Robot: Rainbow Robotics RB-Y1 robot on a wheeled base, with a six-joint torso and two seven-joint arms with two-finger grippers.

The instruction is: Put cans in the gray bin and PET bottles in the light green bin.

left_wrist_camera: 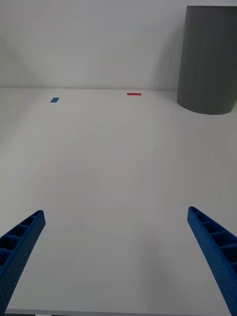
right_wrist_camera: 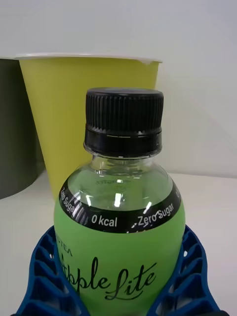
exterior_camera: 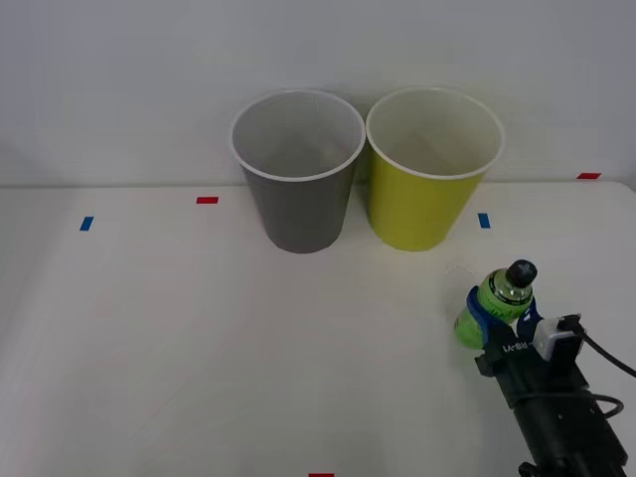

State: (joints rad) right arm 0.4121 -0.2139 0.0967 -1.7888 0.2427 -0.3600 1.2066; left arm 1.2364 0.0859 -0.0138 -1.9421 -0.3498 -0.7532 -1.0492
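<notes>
Right gripper (exterior_camera: pixel 494 316): positioned at the right near side of the white table (exterior_camera: pixel 179 338), blue ribbed fingers (right_wrist_camera: pixel 44 266) closed around the middle of the PET bottle (exterior_camera: pixel 495 298). Bottle held upright, slightly tilted in the front view; black screw cap (right_wrist_camera: pixel 123 121) on top, clear neck below it, green label reading "0 kcal", "Zero Sugar" and "Apple Lite". Fingers pressed against both sides of the label, as seen from the right wrist.

Light green bin (exterior_camera: pixel 430 174): upright at the far side of the table, white rim, pale inside, directly beyond the held bottle and apart from it. From the right wrist, visible right behind the bottle's cap.

Gray bin (exterior_camera: pixel 297 174): upright, just beside the light green bin on its left, rims almost touching. Nothing visible inside either bin from the front view.

Left gripper (left_wrist_camera: pixel 116 261): hovering low over bare table surface, fingers spread wide at both corners of the left wrist view, nothing between them. Gray bin wall ahead of it, well apart.

Tape marks on the table: red mark (exterior_camera: pixel 207 200) and blue mark (exterior_camera: pixel 86 224) left of the gray bin; blue mark (exterior_camera: pixel 484 220) right of the light green bin.
</notes>
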